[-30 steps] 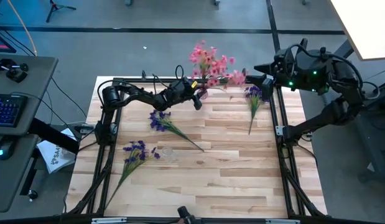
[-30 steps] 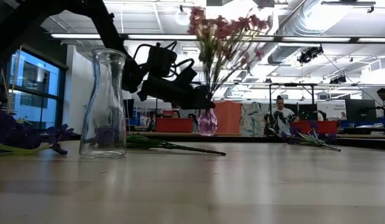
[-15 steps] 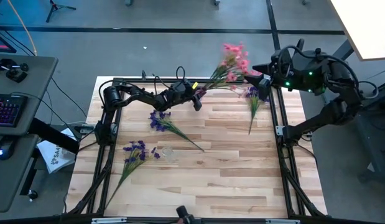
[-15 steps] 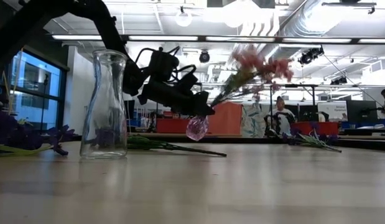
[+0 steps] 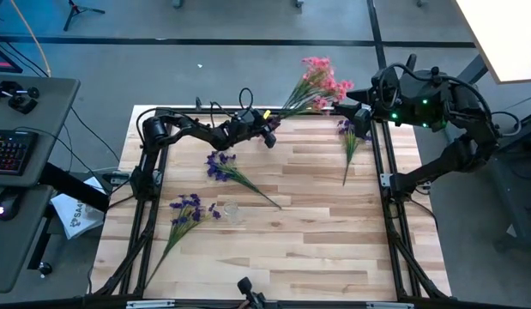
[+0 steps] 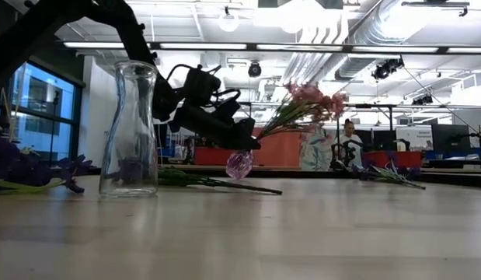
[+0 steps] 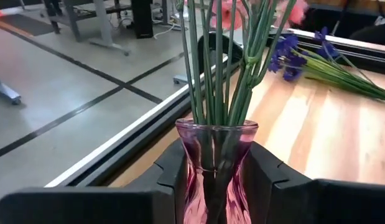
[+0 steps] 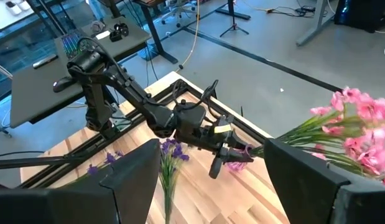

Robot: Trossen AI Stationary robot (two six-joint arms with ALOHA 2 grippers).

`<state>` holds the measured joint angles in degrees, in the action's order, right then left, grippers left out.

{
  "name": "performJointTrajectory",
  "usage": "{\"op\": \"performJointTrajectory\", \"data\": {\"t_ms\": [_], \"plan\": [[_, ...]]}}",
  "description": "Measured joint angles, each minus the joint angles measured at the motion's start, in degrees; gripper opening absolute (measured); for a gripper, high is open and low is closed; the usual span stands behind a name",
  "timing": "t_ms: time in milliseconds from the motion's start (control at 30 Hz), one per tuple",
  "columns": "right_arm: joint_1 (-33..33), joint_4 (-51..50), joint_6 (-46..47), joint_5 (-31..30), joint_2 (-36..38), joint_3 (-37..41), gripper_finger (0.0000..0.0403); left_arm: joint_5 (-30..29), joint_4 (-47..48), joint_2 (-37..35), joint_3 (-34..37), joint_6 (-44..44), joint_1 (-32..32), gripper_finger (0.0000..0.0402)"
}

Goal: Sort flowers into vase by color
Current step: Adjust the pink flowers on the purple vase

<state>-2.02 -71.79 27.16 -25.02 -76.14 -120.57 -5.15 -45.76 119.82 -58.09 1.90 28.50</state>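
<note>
The left gripper is holding the small pink glass vase at the far edge of the bench, its two fingers pressing on either side of the vase's neck while the mouth rises above them. The pink flowers are standing in that vase, their green stems running up through the mouth, and the whole thing is leaning hard over, so the blossoms are hanging out past the bench's far edge toward the right gripper. A second ago the vase was upright with the blossoms straight above it; since then it has been tipping steadily, and in the low view it is now lowered closer to the wood with its base swung toward the clear glass vase. The right gripper is hovering near the far right corner with its fingers spread wide and holding nothing, just about where it was before. Three purple sprays are lying loose on the bench: one under the right gripper, one below the left arm, and one beside the clear vase.
</note>
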Motion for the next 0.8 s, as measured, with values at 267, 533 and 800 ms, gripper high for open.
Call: {"op": "performJointTrajectory", "data": {"t_ms": [267,533,800], "plan": [[0.00,-5.36,0.17,-3.20,0.02,1.14,0.0279,0.53,-0.43,-6.62,0.25,-3.51,-0.01,0.0083],[-0.04,-11.49,7.25,-5.55,1.33,18.44,0.0256,3.64,-3.69,-15.00,5.53,3.44,-0.16,0.0083],[-0.28,10.45,20.56,5.28,13.83,57.29,0.0056,4.44,-21.57,-15.70,13.95,17.28,-1.58,0.0083]]}}
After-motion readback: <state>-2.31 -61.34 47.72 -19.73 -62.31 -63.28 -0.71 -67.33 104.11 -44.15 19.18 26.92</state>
